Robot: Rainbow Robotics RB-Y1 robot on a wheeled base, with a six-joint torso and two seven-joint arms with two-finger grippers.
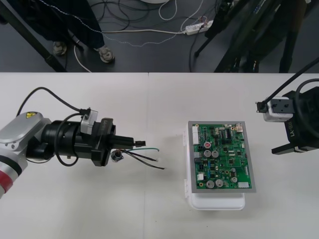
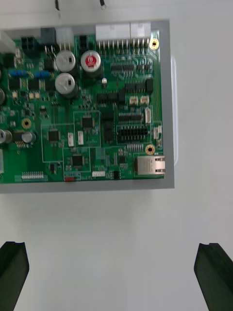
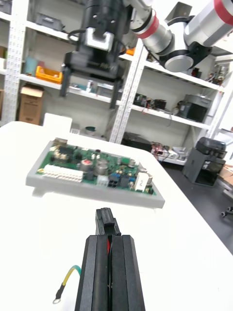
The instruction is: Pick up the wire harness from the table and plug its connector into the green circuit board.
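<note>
Visibly, plug (image 3: 107, 222) between left fingers (image 3: 94, 277) — clamped

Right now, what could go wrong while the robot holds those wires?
1. The plug sticks out past the tips of the left gripper, so it might twist when pushed into the green board.
2. The loose wires dangle and could snag on the board's tall parts.
3. The right gripper hangs open beside the board, so the two arms might bump.

Surface (image 1: 149, 209) smooth matt white. Circuit board (image 1: 222, 157) glossy green, shiny metal capacitor cans (image 2: 65, 60), white plastic base (image 1: 219, 201). Left gripper (image 3: 109, 240) fingers (image 3: 128, 272) matt black; wire harness plug (image 3: 107, 221) black plastic.
</note>
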